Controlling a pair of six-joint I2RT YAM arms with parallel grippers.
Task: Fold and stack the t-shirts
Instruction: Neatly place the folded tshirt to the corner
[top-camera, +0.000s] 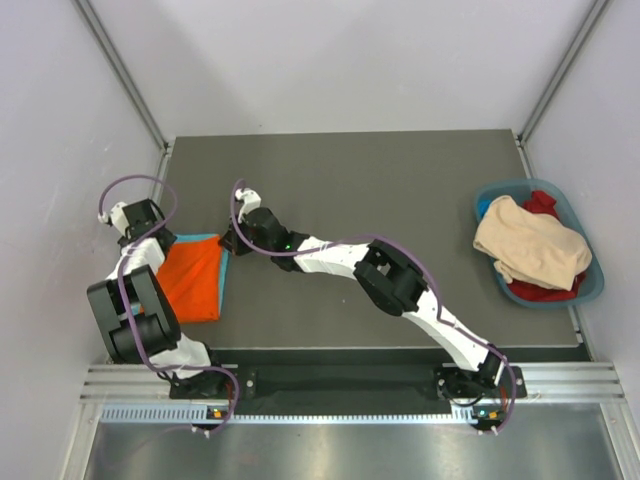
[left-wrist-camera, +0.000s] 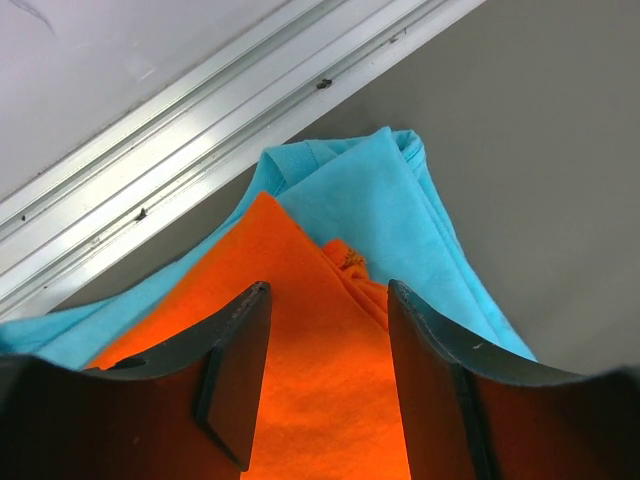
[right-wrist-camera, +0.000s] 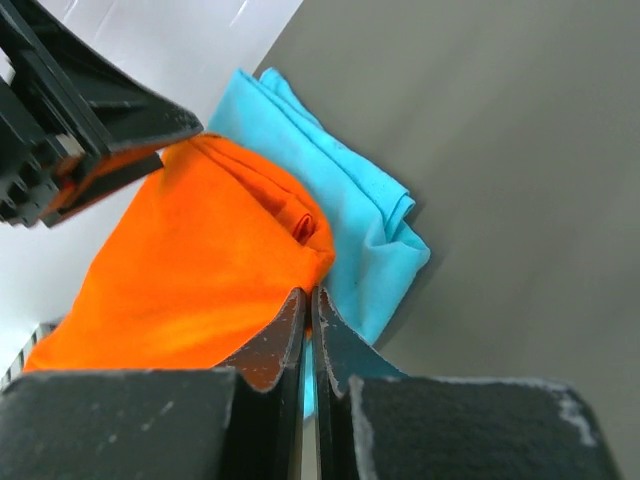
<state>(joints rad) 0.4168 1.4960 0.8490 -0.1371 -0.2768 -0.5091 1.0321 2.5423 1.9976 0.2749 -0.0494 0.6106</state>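
Right pincer (right-wrist-camera: 310, 295) has its jaws pressed fully together at the right-hand edge of the orange t-shirt (top-camera: 190, 280), where it meets the turquoise t-shirt (left-wrist-camera: 370, 190) lying beneath; whether any cloth is nipped between them cannot be told. Its arm stretches long and low from the near right corner across to the stack by the left edge of the surface (top-camera: 350, 180). Left pincer (left-wrist-camera: 325, 295) stands about half open over the orange cloth, gripping nothing, its arm folded tightly back on itself.
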